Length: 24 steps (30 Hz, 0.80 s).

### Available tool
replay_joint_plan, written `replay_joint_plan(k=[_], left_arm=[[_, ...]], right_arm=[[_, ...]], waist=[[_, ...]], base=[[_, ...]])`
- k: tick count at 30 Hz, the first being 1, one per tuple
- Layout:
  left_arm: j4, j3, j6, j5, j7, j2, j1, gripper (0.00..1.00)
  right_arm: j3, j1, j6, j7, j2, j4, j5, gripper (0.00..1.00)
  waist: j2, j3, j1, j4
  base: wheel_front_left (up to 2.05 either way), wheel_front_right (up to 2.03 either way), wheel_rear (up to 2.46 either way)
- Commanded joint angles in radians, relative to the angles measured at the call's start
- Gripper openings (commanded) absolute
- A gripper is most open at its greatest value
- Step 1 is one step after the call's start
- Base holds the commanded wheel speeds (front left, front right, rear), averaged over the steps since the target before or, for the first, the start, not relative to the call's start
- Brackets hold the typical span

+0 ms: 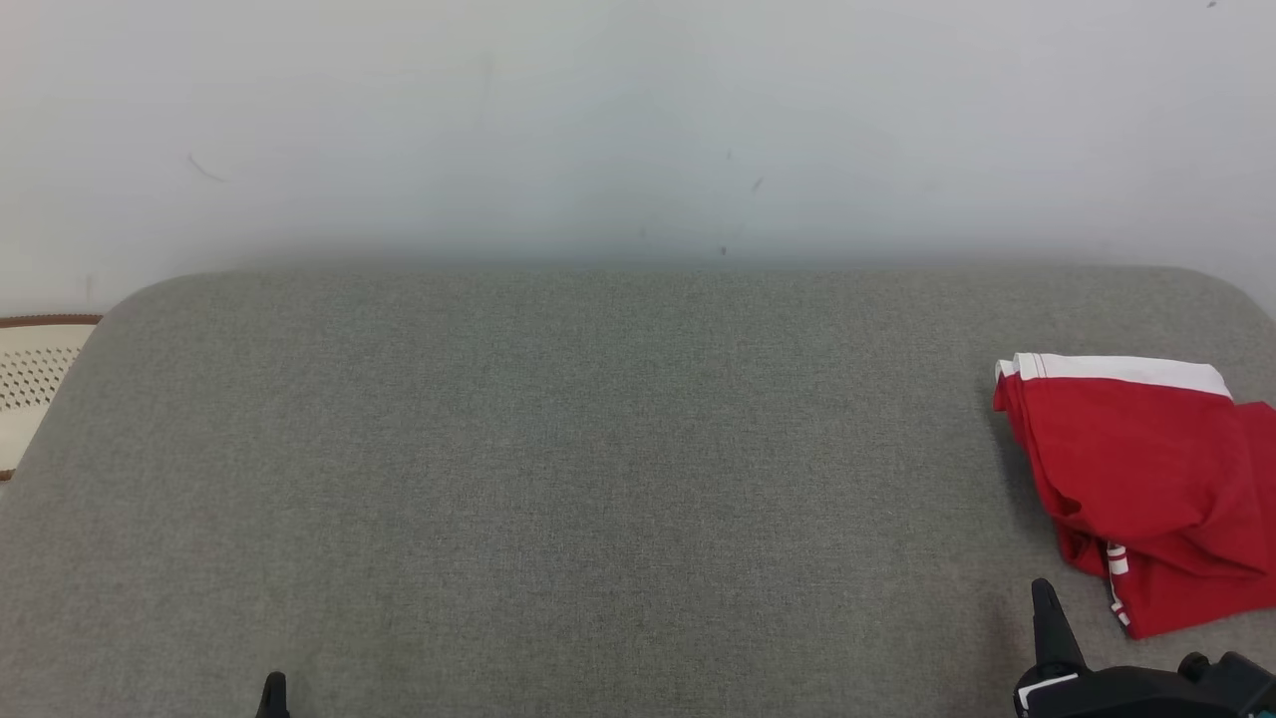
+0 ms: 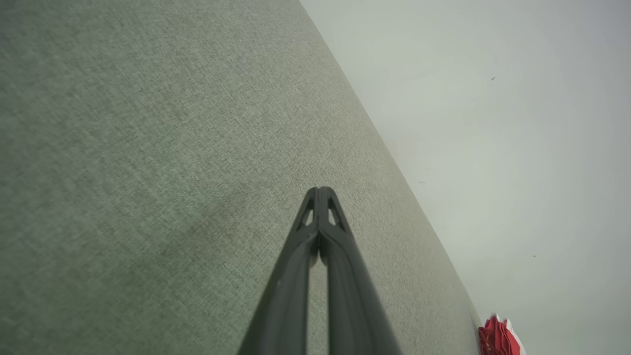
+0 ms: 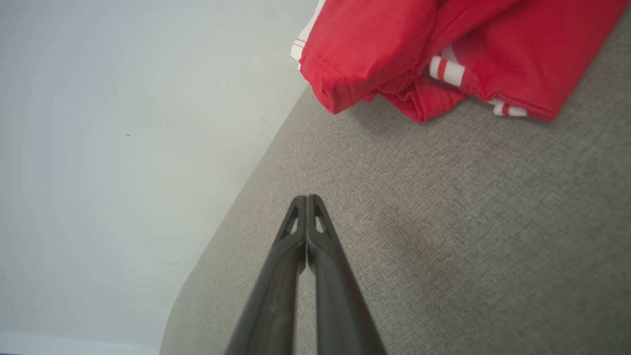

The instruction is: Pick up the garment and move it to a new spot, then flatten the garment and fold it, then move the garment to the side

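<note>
Red garment (image 1: pixel 1146 479), white-banded: lies roughly folded at the right edge of the grey padded bench (image 1: pixel 598 449). Left pincer (image 2: pixel 320 193) and right pincer (image 3: pixel 306 199) are clenched, empty, clear of it. Task looks nearly complete.

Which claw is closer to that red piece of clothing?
The right. The right gripper is just short of the red garment, not touching it; the left gripper is far off across the grey surface.
</note>
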<state>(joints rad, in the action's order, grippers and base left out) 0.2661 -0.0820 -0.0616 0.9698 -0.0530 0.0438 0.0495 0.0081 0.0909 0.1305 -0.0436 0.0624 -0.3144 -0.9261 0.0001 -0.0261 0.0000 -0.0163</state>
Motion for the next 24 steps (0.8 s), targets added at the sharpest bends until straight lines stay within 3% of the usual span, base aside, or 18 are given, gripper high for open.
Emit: replay_joint_plan(k=[1, 24], left_arm=[[-0.01, -0.004, -0.009, 0.037, 0.008, 0.007, 0.028, 0.0], [-0.009, -0.013, -0.034, 0.268, 0.066, 0.008, 0.045, 0.0]], right_arm=[[-0.008, 0.018, 0.0, 0.008, -0.001, 0.013, -0.034, 0.0], [-0.057, 0.028, 0.0, 0.07, -0.005, 0.03, -0.282, 0.0]], waist=[[-0.0001, 0.001, 0.0, 0.0], [-0.0001, 0.01, 0.0, 0.005]], base=[[0.0, 0.0, 0.0], [0.0, 0.0, 0.0]])
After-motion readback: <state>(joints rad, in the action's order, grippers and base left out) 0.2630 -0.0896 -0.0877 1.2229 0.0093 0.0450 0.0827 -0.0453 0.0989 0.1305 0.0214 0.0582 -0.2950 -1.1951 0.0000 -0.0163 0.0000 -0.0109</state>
